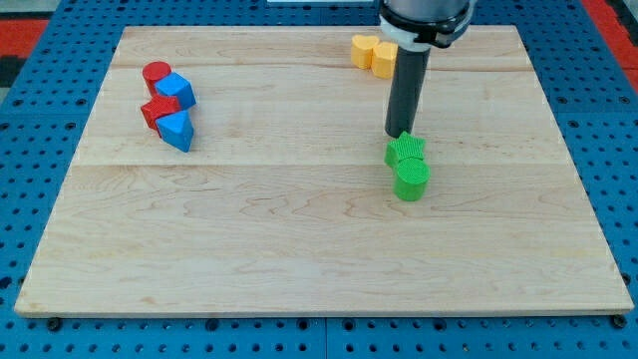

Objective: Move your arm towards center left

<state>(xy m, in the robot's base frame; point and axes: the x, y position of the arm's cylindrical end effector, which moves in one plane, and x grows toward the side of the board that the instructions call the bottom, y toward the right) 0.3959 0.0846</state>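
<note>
My tip (401, 135) is at the end of the dark rod, right of the board's centre, touching or just above the top edge of a green star-shaped block (406, 151). A green cylinder (412, 179) sits right below that block, against it. At the view's left a cluster holds a red cylinder (156, 74), a blue block (178, 90), a red star-shaped block (157, 111) and a blue triangular block (176, 130). The cluster is far to the left of my tip.
Two yellow blocks, a heart-shaped one (363, 49) and another (384, 56), sit at the board's top edge, just left of the rod. The wooden board (299, 229) lies on a blue perforated table with red patches at the top corners.
</note>
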